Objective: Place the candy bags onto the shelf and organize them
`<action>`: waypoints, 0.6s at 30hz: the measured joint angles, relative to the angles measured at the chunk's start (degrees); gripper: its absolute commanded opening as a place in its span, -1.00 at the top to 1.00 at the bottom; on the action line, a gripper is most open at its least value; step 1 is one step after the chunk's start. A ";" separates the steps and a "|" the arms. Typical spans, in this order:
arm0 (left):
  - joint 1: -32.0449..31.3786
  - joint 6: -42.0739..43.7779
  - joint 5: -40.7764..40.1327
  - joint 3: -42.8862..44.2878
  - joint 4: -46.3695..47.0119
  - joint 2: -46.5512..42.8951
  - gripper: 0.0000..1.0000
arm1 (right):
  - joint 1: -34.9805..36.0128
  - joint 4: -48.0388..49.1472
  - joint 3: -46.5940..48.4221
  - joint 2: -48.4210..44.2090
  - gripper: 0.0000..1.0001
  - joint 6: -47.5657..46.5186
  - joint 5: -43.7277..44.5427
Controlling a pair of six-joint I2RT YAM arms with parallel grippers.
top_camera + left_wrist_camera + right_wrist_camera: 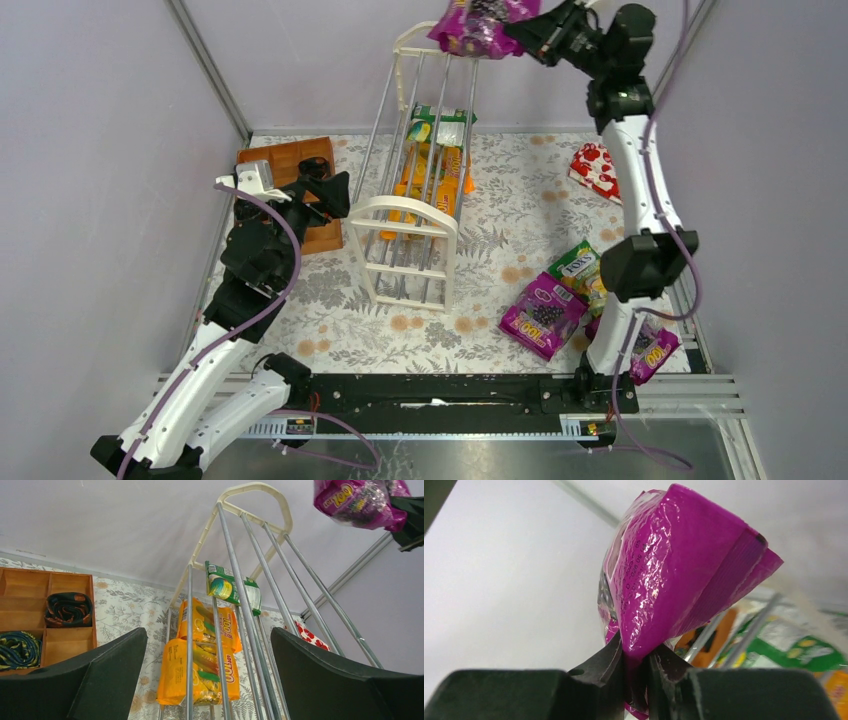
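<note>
The shelf [400, 204] stands mid-frame; two orange bags [200, 665] and a green bag [231, 587] already lie among its rods; my right gripper [515, 30], top of frame, is clamped tight on a raised purple bag [478, 22] above the shelf's far end; my left gripper [335, 190] gapes wide, empty; three bags wait lower right, a loose purple bag [543, 315] among them; roughly half done, I judge.

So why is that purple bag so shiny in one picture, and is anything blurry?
Right wrist view: the purple bag, pinched in the right claw, shows white glare streaks on its crinkled plastic; the shelf behind is out of focus. Left wrist view: sharp, and the shelf's rods seem to converge upward. Top view: even light, faint shadows.
</note>
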 measured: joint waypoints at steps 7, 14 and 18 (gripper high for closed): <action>0.02 0.17 -0.24 0.00 0.00 -0.02 -0.97 | 6.51 2.45 5.31 9.79 0.81 11.54 -3.61; 0.07 0.17 -0.26 0.00 -0.02 -0.02 -0.97 | 10.10 2.40 9.51 17.59 0.81 17.46 -3.48; 0.07 0.17 -0.26 0.00 -0.02 -0.15 -0.97 | 10.12 1.44 10.69 18.34 0.80 17.79 -3.10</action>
